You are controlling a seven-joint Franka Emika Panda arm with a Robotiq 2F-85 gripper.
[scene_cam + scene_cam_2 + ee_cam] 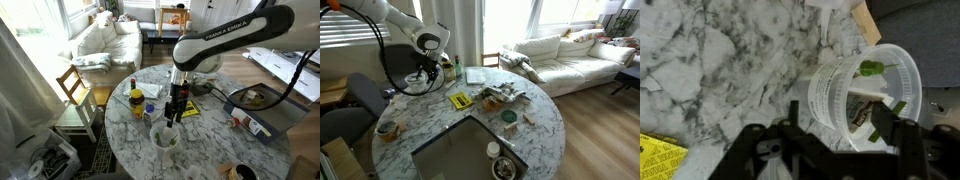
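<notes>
My gripper (845, 122) is open and hangs just above a clear plastic cup (868, 92) with a printed label. The cup stands on the round marble table (710, 60) and holds something green and some dark bits. In the wrist view the left finger lies outside the cup's wall and the right finger overlaps its mouth. In an exterior view the gripper (174, 112) is a little above the cup (165, 136), not touching it. The arm also shows in an exterior view, with the gripper (437, 66) at the table's far side.
A yellow packet (190, 110) (461, 100) (660, 160) lies beside the cup. A bottle with a yellow label (136, 100) stands near it. A green lid (507, 117) and other small items lie mid-table. A wooden chair (72, 85) and a white sofa (570, 50) stand off the table.
</notes>
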